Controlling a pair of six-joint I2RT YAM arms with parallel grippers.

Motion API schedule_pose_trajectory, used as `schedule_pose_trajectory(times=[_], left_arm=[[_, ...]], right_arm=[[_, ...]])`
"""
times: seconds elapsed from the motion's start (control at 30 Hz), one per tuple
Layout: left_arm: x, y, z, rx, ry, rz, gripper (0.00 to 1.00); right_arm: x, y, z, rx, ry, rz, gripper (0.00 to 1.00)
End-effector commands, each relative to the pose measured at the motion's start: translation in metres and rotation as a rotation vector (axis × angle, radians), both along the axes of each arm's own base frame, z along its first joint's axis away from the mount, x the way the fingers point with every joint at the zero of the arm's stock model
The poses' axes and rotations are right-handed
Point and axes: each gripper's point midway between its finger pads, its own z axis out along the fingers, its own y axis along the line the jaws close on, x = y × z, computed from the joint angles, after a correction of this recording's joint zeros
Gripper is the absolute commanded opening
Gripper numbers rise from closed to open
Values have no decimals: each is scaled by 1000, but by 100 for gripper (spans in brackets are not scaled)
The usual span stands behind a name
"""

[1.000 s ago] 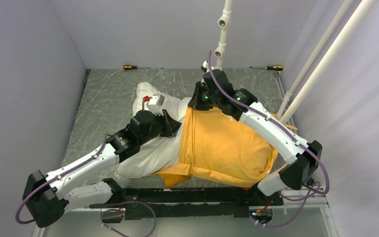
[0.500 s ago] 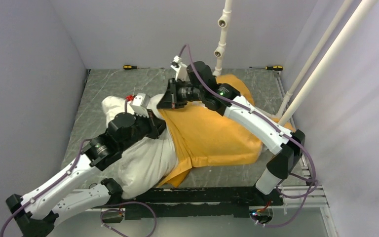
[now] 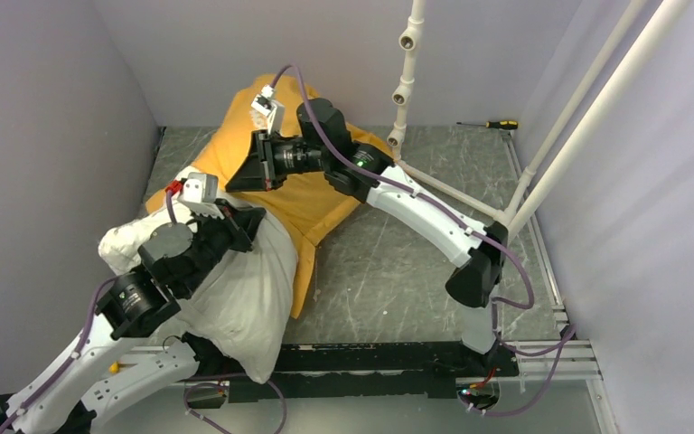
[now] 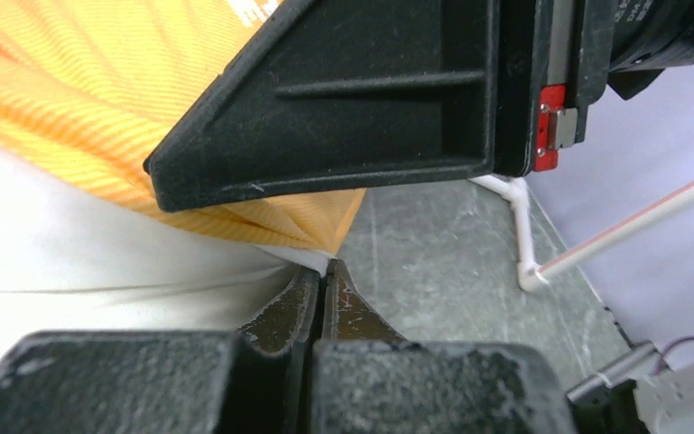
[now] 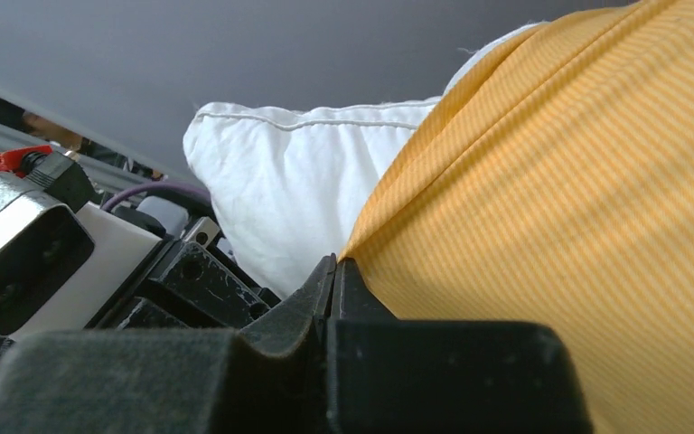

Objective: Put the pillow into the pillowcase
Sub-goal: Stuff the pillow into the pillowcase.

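Two arms: both stretch toward the far left of the grey marbled surface [image 3: 398, 262], and their hands meet just beside each other at the bedding.
Left hand [image 4: 325, 271]: fingers clamped tight together at the corner of the pillowcase [image 3: 312, 203] hem, pinching the orange cloth where it meets white fabric.
Right hand [image 5: 335, 264]: clenched on the striped orange pillowcase edge and held higher than the left hand, with the cloth fanning out from its fingertips.
Pillow [image 3: 235, 298]: plump and white, lying on the near left of the surface under the left arm. Most of its length is bare. One piped corner pokes out to the left and its near end reaches the arm bases.
Pillowcase: lifted and bunched at the far left, its upper part rising in front of the back wall. One flap trails down the pillow's right side. How far the pillow sits inside cannot be told.
Background: a yellow-handled screwdriver [image 3: 497, 124] lies at the far right edge of the surface, and white pipe framing [image 3: 404, 81] stands behind the right arm.
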Motion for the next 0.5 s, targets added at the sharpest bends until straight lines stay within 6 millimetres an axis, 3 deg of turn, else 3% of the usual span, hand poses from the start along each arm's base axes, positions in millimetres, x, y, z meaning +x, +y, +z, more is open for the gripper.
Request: schedule_pose_trajectory(times=[0.0,0.1,0.23,0.33,0.4,0.43,0.47], left_arm=[[3,0,53,-100,-153,20,0],[19,11,22,-31,-110,128,0],[39,17,-36,53,-13,252,0],[48,0,-78,71,62,242,0],[51,-18,-96,47,105,199,0],[53,-26,-104,41,127,179,0],[53,-33,-112,34,150,162,0]], right_arm=[[-92,-7,97,274,-140,321,0],[-80,-7,77,215,-132,241,0],[-67,-11,17,58,-89,156,0],[-59,-21,-41,-93,-38,76,0],[-57,-34,-74,-162,11,28,0],[-59,-42,-88,-188,34,12,0],[-64,-51,-89,-180,41,2,0]])
